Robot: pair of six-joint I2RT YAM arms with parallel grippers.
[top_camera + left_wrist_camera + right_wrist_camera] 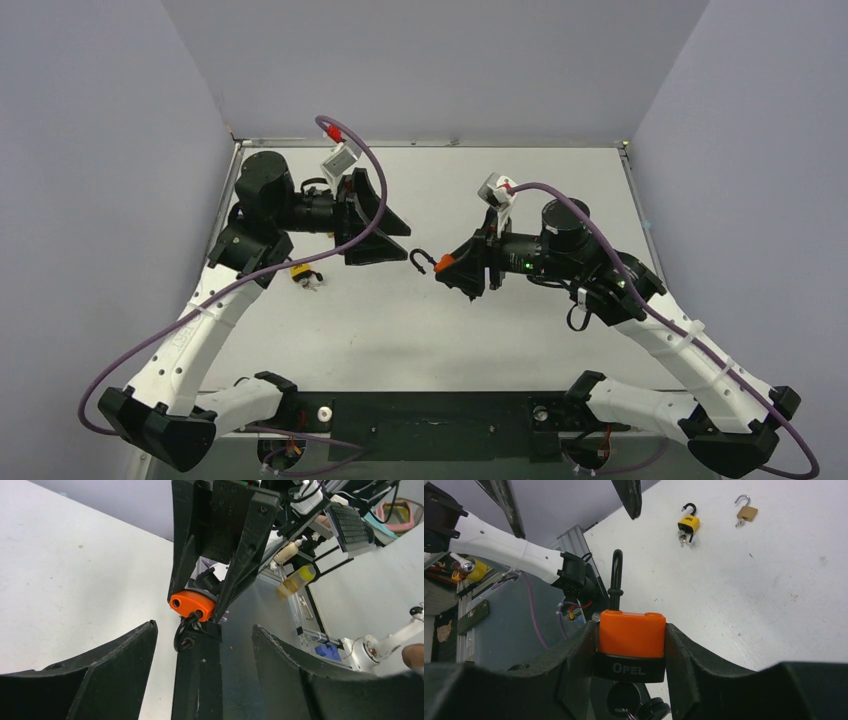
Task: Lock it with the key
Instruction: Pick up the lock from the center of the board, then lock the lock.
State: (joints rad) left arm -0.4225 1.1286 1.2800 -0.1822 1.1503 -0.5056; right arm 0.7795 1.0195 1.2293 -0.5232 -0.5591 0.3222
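An orange padlock [630,632] with a black band marked OPEL sits clamped between my right gripper's [631,645] fingers. Its black shackle [616,575] stands open, pointing away from the wrist. A black-headed key [624,699] sticks in its underside, with more keys hanging beside it. In the top view the right gripper [448,268] holds the lock [444,264] above the table's middle, shackle [418,260] toward the left arm. My left gripper [400,234] is open and empty, just left of the shackle. In the left wrist view the lock [192,605] lies ahead of the open left gripper [204,628].
A yellow padlock [688,524] with keys and an open brass padlock [746,512] lie on the white table [774,590]. The yellow one [300,272] shows under the left arm in the top view. Grey walls surround the table.
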